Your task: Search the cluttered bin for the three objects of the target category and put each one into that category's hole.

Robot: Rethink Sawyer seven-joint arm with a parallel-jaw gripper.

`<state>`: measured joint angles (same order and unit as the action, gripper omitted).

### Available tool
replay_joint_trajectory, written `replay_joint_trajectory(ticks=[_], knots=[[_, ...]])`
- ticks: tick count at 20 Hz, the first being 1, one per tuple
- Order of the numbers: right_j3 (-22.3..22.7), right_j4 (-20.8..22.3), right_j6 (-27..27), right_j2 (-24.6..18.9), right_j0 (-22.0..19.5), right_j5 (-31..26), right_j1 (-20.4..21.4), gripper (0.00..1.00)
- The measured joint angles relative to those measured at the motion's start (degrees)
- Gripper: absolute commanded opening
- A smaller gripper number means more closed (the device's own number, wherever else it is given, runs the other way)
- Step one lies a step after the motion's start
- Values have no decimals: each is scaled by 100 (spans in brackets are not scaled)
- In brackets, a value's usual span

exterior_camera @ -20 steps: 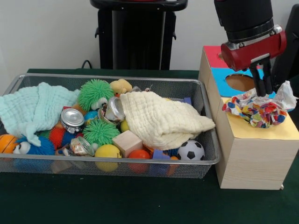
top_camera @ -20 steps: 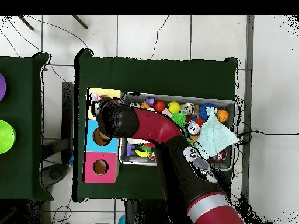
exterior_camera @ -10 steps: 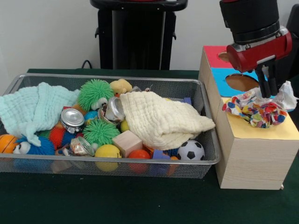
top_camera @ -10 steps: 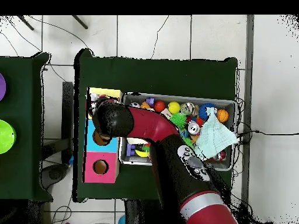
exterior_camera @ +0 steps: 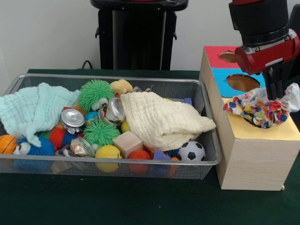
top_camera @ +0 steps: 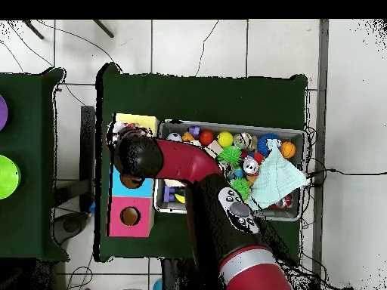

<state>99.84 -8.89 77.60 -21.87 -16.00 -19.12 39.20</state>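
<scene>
Black fingers sit narrow — tips on the confetti-patched cloth piece. It rests over the box's yellow section; grip unclear.

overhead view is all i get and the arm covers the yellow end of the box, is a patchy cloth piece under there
Observer: Yes. From the front, a patchwork cloth piece sits bunched on top of the box's yellow section, not dropped through.
Operator: where's the gripper relative to it
Observer: The gripper hangs just above the cloth's top, at its far side. I cannot tell whether it grips it.
Operator: blue hole blocked?
Observer: No, the blue section's hole is uncovered.
Operator: anything hiding more pieces in the bin
Observer: A cream cloth drapes over the toys at the bin's box end.
</scene>
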Motion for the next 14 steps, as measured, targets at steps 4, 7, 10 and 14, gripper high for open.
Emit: replay_joint_trajectory(ticks=[4,7,10,14], knots=[[-51,1,0,184,108,0,-71,0],[-108,13,0,360,193,0,-99,0],[-180,73,0,517,271,0,-104,0],[-313,145,0,714,371,0,-122,0]])
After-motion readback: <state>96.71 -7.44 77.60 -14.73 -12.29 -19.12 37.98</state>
